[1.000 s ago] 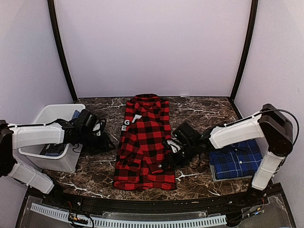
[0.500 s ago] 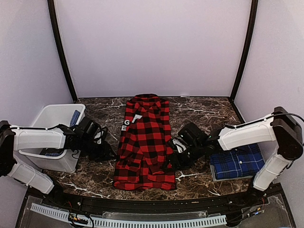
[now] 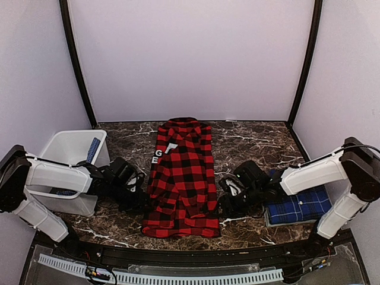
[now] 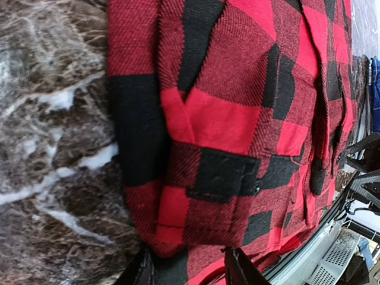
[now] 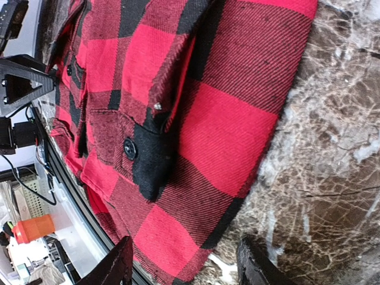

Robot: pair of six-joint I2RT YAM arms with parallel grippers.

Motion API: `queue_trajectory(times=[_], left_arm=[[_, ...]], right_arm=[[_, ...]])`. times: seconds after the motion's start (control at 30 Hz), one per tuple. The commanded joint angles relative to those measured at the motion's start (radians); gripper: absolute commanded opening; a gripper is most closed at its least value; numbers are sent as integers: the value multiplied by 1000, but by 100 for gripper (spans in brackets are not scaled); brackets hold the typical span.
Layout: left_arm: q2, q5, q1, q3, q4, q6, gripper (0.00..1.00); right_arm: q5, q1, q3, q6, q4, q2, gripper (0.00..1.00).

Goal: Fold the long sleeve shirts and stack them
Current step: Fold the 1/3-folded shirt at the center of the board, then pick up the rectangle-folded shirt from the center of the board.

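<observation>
Surface (image 3: pixel 249 133): marbled, carrying the red-and-black flannel shirt (image 3: pixel 181 178) at centre. The shirt is laid out as a long strip, collar far and hem near. The blue plaid shirt (image 3: pixel 300 208) lies folded at the right side, partly under the right arm.

The left hand (image 4: pixel 190 270) and right hand (image 5: pixel 187 264) sit just beside opposite long edges near the hem. Their fingers are parted and hold nothing.

Probable step: the crosswise fold.
1. Pinch both hem corners at matching points.
2. Lift both corners together and carry them toward the collar.
3. Keep the side edges parallel.
4. Check that the tucked cuff with its black button (image 5: pixel 129 148) stays inside.
</observation>
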Motion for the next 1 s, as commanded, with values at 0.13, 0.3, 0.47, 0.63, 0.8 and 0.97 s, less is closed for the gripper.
queue_trajectory(times=[0.13,0.3,0.47,0.63,0.8,0.97], left_arm=[[5,-71,-30,3,-85,-49,37],[-63,-113,-30,22,-139,-48,36],[-133,-143,-29,42,-124,-28,36],[-73,-134,-31,77,-87,14,35],[4,-146,-31,124,-82,55,35],[52,-165,-31,153,-98,68,35]], right_arm=[[-46,-9,-57,29,120,17,56],[-55,-14,-61,15,126,25,56],[-60,-21,-66,5,124,22,56],[-67,-25,-59,-2,126,31,56],[-66,-26,-62,0,127,30,56],[-65,-26,-72,11,138,31,55]])
